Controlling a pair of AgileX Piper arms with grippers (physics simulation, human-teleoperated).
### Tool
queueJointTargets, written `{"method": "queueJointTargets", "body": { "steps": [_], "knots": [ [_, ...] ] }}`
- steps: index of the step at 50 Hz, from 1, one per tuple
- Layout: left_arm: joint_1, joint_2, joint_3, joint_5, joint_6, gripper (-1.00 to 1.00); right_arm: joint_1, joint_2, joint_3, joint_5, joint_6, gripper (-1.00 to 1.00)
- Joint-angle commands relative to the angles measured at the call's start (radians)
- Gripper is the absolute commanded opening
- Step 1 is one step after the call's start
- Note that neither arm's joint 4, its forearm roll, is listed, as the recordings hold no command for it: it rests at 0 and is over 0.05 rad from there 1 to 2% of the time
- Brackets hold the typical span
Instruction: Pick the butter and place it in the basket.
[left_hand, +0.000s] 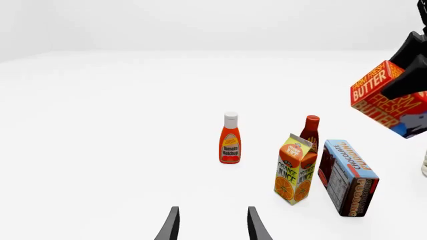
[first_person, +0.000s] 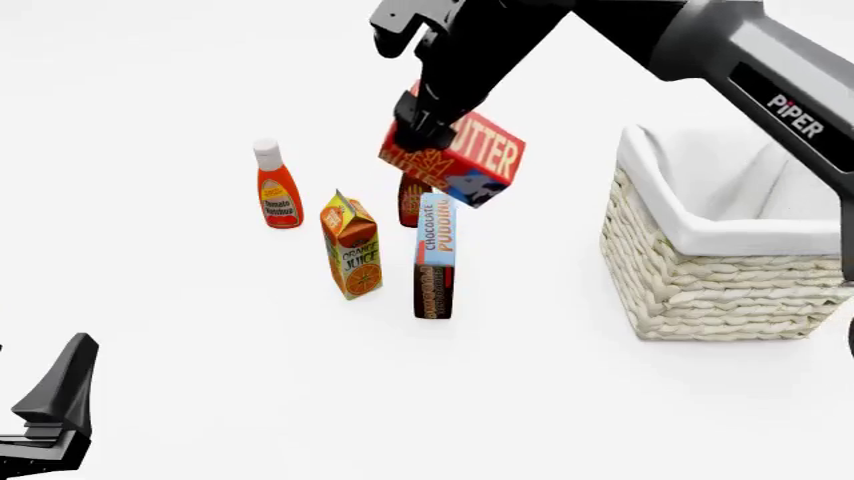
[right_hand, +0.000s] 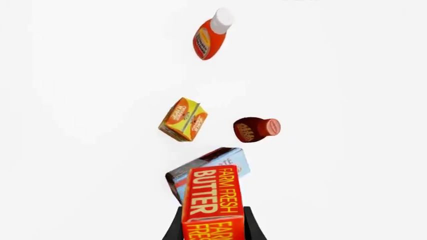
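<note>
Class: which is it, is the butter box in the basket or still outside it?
Outside: the butter hangs tilted in the right tool, left of the basket.

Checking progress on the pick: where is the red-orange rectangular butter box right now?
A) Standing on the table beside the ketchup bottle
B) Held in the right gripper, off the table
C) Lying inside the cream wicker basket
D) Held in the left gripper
B: the right gripper clamps the red-orange rectangular butter box in the air above the groceries, short of the cream-white wicker basket.

Right gripper (first_person: 424, 128) points downward, fingers clamped on a load. Left gripper (left_hand: 211, 223) low, fingers parted, nothing between them.
</note>
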Motion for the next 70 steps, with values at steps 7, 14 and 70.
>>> {"method": "queueJointTargets", "body": {
  "steps": [7, 14, 70],
  "knots": [
    [0.000, 0.000, 0.000, 0.000, 0.000, 1.00, -0.069, -0.076, 0.003, -0.046, 0.073, -1.00],
    [0.000, 0.000, 0.000, 0.000, 0.000, 1.00, -0.094, -0.111, 0.039, -0.082, 0.100, -1.00],
    [0.000, 0.000, 0.000, 0.000, 0.000, 1.00, -0.198, -0.331, 0.315, -0.347, 0.275, -1.00]
  ]
}}
